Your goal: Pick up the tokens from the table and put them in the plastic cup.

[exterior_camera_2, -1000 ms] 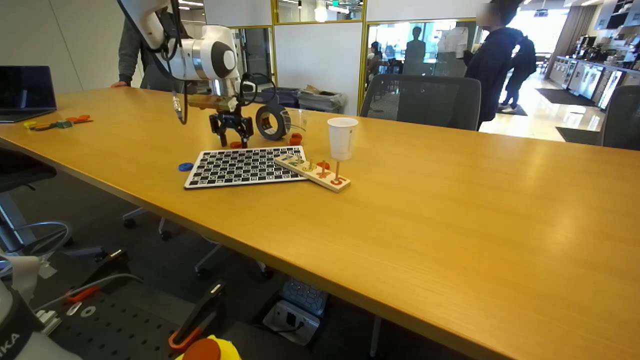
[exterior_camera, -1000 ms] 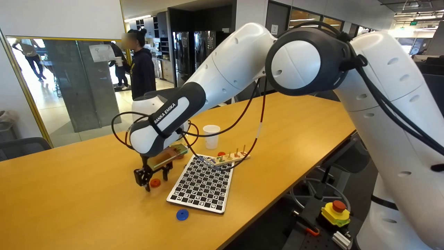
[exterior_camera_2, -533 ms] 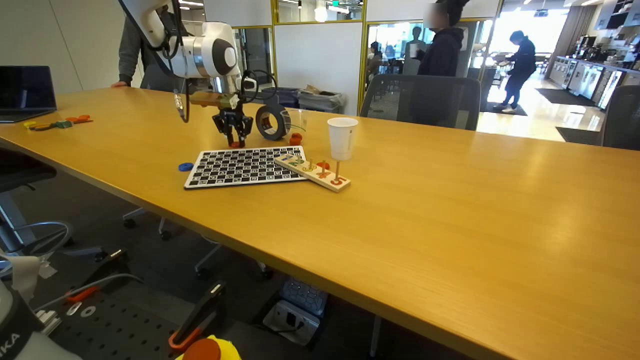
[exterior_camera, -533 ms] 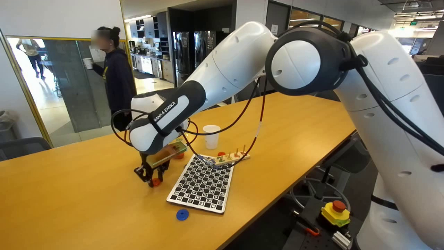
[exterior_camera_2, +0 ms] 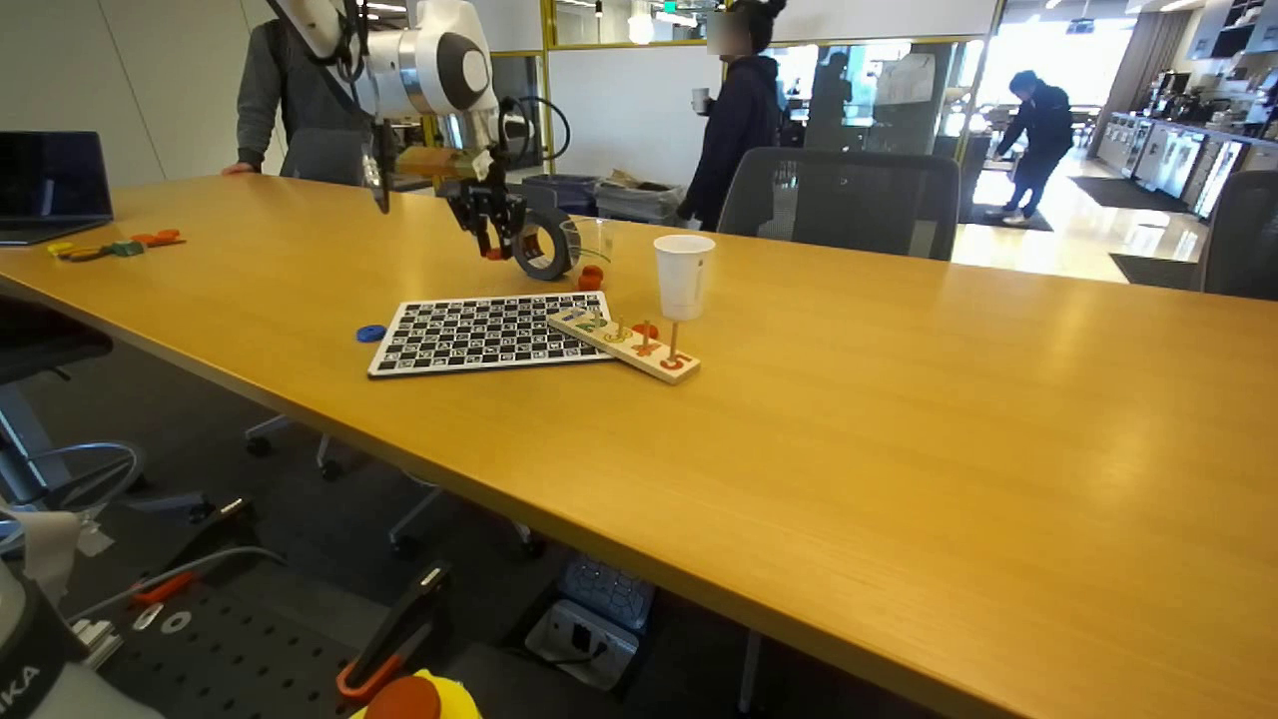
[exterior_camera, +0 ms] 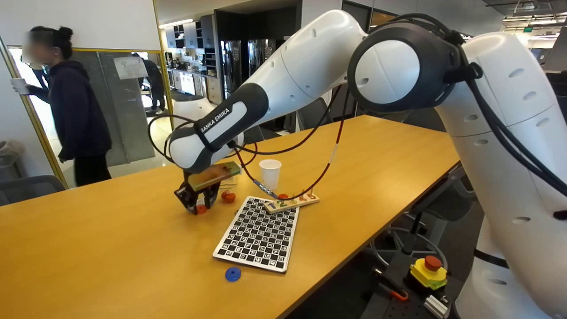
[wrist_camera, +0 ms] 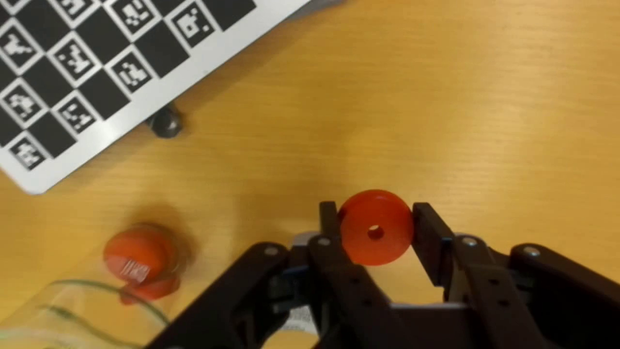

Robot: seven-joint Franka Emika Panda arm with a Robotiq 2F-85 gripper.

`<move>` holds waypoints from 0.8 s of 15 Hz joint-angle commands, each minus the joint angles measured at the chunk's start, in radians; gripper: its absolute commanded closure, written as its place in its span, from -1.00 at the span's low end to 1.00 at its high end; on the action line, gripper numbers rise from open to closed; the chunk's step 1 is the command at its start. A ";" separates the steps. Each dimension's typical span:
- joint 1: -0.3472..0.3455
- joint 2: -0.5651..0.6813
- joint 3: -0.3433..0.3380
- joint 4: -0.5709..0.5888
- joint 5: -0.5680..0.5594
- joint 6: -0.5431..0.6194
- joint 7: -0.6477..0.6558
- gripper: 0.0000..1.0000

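Red token (wrist_camera: 376,211) pinched in hand (wrist_camera: 376,220) above table (wrist_camera: 484,121).

And up it comes! The gripper (wrist_camera: 375,220), no longer spread wide astride the red token (wrist_camera: 376,213), now pinches it by the sides and carries it off the table (exterior_camera: 110,248), up between twelve and one o'clock in both exterior views (the arm (exterior_camera: 305,57) climbs with it), covering the nine o'clock edge of the tape roll (exterior_camera_2: 565,248). Behind, the walker in the dark hoodie (exterior_camera: 79,110) crosses toward nine o'clock, while out at two o'clock a background figure (exterior_camera_2: 1046,125) leans lower than before.
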 commanded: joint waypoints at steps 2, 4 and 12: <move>-0.009 -0.083 -0.026 0.051 -0.028 -0.084 0.058 0.66; -0.027 -0.085 -0.030 0.084 -0.024 -0.106 0.053 0.66; -0.116 -0.039 -0.046 0.165 -0.003 -0.153 0.036 0.66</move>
